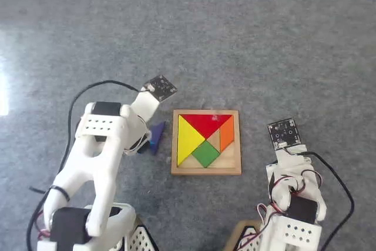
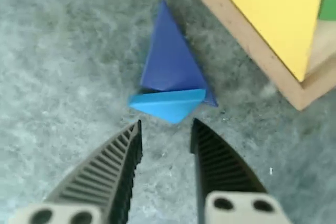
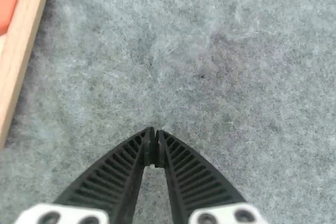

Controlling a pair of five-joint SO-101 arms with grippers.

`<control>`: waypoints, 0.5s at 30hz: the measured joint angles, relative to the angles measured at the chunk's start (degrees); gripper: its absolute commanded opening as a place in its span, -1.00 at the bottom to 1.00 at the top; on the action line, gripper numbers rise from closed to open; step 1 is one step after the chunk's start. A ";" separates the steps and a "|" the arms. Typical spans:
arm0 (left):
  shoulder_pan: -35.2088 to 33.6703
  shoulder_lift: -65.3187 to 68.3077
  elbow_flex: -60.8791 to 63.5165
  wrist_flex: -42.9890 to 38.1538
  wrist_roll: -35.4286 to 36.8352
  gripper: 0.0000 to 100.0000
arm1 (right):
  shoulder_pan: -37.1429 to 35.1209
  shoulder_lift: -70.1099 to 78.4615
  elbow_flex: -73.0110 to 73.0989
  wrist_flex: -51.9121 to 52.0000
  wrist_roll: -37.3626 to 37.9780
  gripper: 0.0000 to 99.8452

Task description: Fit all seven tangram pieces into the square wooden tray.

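Item: tangram set, 7 pcs, part-filled.
Tray: square, wood, mid-table betw. the arms.
Seated pcs: yellow triangle, red triangle, orange pc, green square; bare wood shows in the corner nearest the R arm.
Loose pcs: dark blue triangle and light blue triangle, on the grey mat just beside the tray's L-arm side, apart from the rim. Light blue overlaps dark blue's near edge.
L gripper: fingers apart, empty, tips just short of light blue.
R gripper: fingers together, empty, over mat on the tray's other side.
Key relation: loose pcs lie dead ahead of L gripper. Light blue's long edge runs crosswise, finger to finger, and looks wider than the gap. Dark blue's long axis points away.
Nearer arm: L, clearly.
Est.: wrist turn or wider opening prob. needed.
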 measured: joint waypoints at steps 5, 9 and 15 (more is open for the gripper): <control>0.18 0.00 3.69 -4.75 -1.49 -0.65 | 0.00 0.00 0.00 0.00 0.00 -0.97; 0.18 0.00 5.27 -7.56 -2.55 -0.65 | 0.00 0.00 0.00 0.00 0.00 -0.97; 0.18 0.00 5.71 -8.97 -4.04 -0.65 | 0.00 0.00 0.00 0.00 0.00 -0.97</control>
